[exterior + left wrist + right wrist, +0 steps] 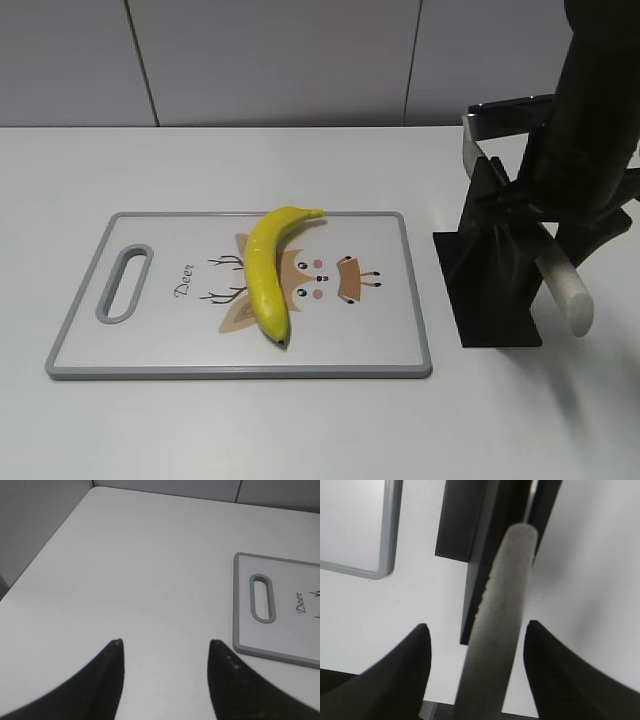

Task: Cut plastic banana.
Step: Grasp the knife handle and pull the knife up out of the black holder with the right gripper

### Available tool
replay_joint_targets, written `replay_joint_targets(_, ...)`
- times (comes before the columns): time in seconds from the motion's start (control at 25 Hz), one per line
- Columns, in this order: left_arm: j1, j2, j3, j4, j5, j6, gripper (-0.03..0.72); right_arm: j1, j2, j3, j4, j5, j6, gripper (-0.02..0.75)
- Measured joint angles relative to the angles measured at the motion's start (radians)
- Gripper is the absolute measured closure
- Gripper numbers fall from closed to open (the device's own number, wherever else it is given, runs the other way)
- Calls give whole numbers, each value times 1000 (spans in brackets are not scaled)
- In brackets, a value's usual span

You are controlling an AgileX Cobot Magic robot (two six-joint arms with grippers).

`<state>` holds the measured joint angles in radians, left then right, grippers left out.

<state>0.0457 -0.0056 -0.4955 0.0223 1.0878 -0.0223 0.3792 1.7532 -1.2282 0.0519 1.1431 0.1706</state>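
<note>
One banana (270,272) lies on the board (150,352), slanting from its stem near the far edge to its dark tip just short of the near edge, over the deer print. White worktop (300,430) spreads bare on the board's left, near and far sides. Right of the board, apart from its edge, stands a black knife holder (490,270). The right tool (476,652) is spread wide, its fingers either side of the pale knife handle (502,615) without touching it. The left tool (165,672) is spread over bare worktop, near the board's handle-slot (263,598) corner.
</note>
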Motion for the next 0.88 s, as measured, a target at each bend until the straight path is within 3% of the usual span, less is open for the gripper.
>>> replay_joint_targets(0.56,0,0,0,0,0,1,169,0,3,0,1,65,0,337)
replay_joint_targets(0.68,0,0,0,0,0,1,169,0,3,0,1,65,0,409)
replay_joint_targets(0.8,0,0,0,0,0,1,169,1,3,0,4,69,15,535)
replay_joint_targets(0.88,0,0,0,0,0,1,170,1,3,-1,4,69,23,535)
